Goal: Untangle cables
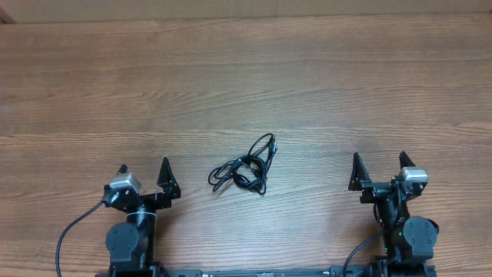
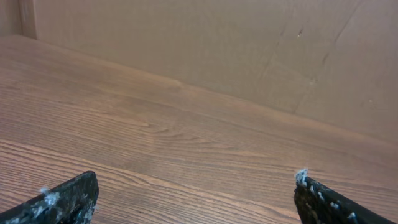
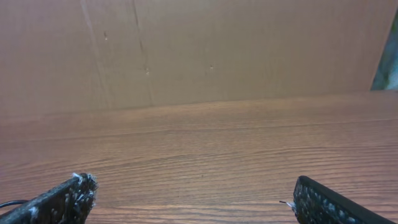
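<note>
A small bunch of thin black cables [image 1: 244, 166] lies tangled on the wooden table [image 1: 246, 85], between the two arms and a little in front of them. My left gripper [image 1: 144, 171] is open and empty, to the left of the bunch. My right gripper [image 1: 379, 161] is open and empty, to the right of it. In the left wrist view the open fingers [image 2: 196, 193] frame bare wood; the cables do not show there. In the right wrist view the open fingers [image 3: 193, 196] also frame bare wood, with a thin black line at the lower left edge.
A brown cardboard wall [image 2: 249, 56] stands along the far edge of the table and also shows in the right wrist view [image 3: 199, 56]. Thicker black arm cables [image 1: 73, 231] hang near both bases at the front edge.
</note>
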